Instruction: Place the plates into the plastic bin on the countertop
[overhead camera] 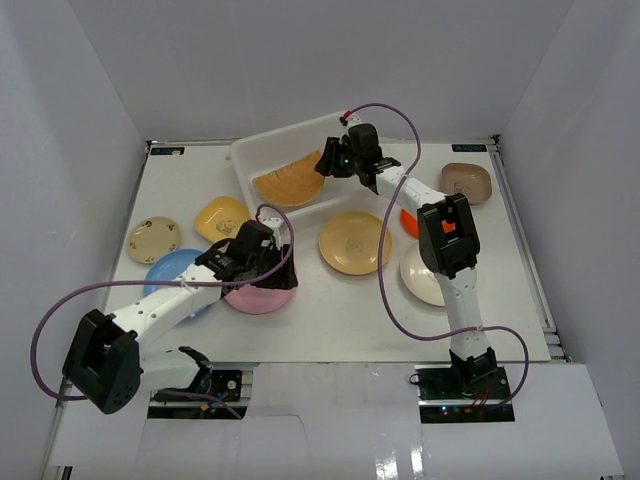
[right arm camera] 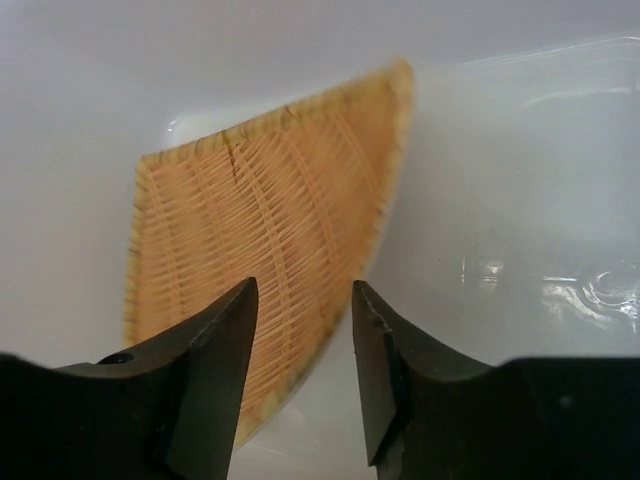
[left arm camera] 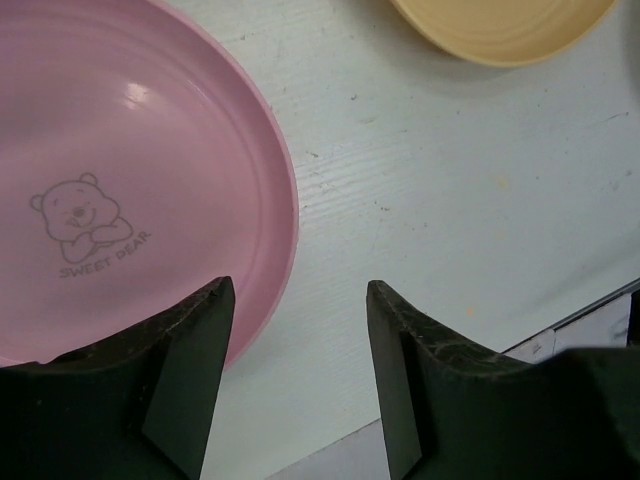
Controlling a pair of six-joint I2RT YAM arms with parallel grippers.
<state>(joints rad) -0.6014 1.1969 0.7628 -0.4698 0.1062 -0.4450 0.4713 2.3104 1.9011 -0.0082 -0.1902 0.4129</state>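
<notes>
The white plastic bin stands at the back of the countertop, with the woven fan-shaped tray lying inside it. My right gripper hangs open and empty over the bin. In the right wrist view its jaws straddle the tray's right edge from above. My left gripper is open and empty at the right rim of the pink plate. In the left wrist view the gripper is well above the table, its left finger over the pink plate's rim.
Loose on the countertop are a yellow plate, a cream plate, a blue plate, a tan plate, a red-orange plate, a pale plate and a brown squarish dish. White walls enclose the table.
</notes>
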